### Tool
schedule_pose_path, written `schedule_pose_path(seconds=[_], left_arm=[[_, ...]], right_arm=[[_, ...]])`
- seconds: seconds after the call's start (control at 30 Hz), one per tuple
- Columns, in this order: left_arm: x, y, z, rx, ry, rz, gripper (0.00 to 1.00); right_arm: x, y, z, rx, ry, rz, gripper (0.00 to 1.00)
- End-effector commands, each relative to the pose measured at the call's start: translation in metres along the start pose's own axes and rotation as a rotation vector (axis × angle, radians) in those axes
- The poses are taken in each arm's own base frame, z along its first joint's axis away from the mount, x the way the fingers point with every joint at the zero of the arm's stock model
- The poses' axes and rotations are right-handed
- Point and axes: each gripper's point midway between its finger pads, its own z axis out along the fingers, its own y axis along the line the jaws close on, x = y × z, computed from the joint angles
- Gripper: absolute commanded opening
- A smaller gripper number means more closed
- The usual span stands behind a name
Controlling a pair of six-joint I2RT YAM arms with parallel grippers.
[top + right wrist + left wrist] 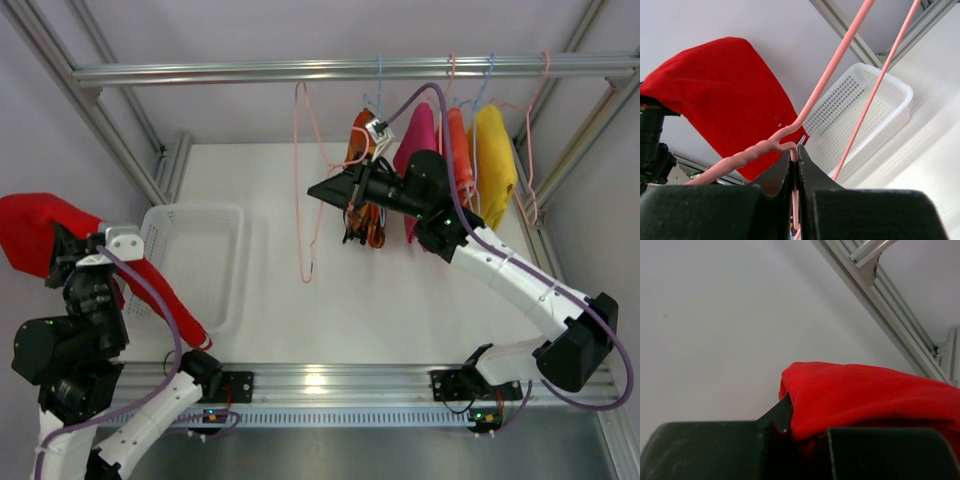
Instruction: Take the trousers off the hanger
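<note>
The trousers in plain red (60, 225) are hanging from the left gripper (807, 435), whose fingers are pressing together on a fold of the cloth. The arm is holding the pair high at the left side of the table, just beside the white basket (195, 209). Up there the pair is hanging clear of the pink hanger (303, 170), which looks bare, so for this pair the removal looks done. The basket is probably where it is going (a guess from the layout only).

The right gripper (796, 150) is pinching the hanger's wire between shut jaws, most likely steadying it so that it is not swinging or following the cloth. The hanger is dangling below the rail (250, 72).

The red cloth is looking soft and fleecy, drooping in one long tongue toward the near edge, with a hem corner showing in the right wrist view. The orange patterned trousers (358, 145) are hanging from the rail just behind the right arm, next to a magenta garment (418, 140) and a yellow garment (492, 160). Nothing appears to be gripping them.
</note>
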Motion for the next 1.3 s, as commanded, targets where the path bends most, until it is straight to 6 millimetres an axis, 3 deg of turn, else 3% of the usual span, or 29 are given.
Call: schedule_pose_path(seconds=[0.0, 0.2, 0.57, 0.8, 0.83, 0.9, 0.97, 1.13, 1.17, 1.2, 1.23, 1.27], left_arm=[[0.008, 0.003, -0.001, -0.034, 0.052, -0.013, 0.00], [0.039, -0.070, 0.012, 0.077, 0.232, 0.097, 0.00], [0.066, -0.190, 0.043, 0.263, 0.384, 0.154, 0.00], [0.119, -0.247, 0.062, 0.385, 0.540, 0.046, 0.00], [0.137, -0.256, 0.059, 0.423, 0.607, 0.058, 0.00], [0.149, -0.266, 0.059, 0.463, 0.669, -0.019, 0.00], [0.156, -0.292, 0.049, 0.594, 0.713, -0.075, 0.00], [0.177, -0.328, 0.021, 0.858, 0.799, -0.218, 0.18], [0.184, -0.329, 0.010, 0.914, 0.835, -0.257, 0.27], [0.176, -0.339, 0.002, 0.997, 0.818, -0.287, 0.27], [0.179, -0.338, -0.003, 1.038, 0.826, -0.332, 0.37], [0.167, -0.345, -0.010, 1.134, 0.776, -0.393, 0.42]], right_arm=[[-0.016, 0.024, 0.002, -0.063, -0.034, -0.050, 0.00], [-0.015, 0.022, 0.004, -0.059, -0.032, -0.042, 0.00], [-0.014, 0.016, 0.004, -0.048, -0.025, -0.045, 0.00], [-0.016, 0.018, 0.001, -0.049, -0.025, -0.052, 0.00], [-0.016, 0.018, 0.001, -0.051, -0.024, -0.055, 0.00], [-0.018, 0.019, -0.001, -0.049, -0.027, -0.056, 0.00], [-0.018, 0.020, -0.002, -0.051, -0.027, -0.058, 0.00], [-0.019, 0.022, -0.006, -0.047, -0.031, -0.075, 0.00], [-0.018, 0.021, -0.007, -0.044, -0.031, -0.077, 0.00], [-0.018, 0.020, -0.007, -0.042, -0.031, -0.077, 0.00], [-0.018, 0.021, -0.007, -0.043, -0.030, -0.077, 0.00], [-0.018, 0.021, -0.007, -0.044, -0.031, -0.077, 0.00]])
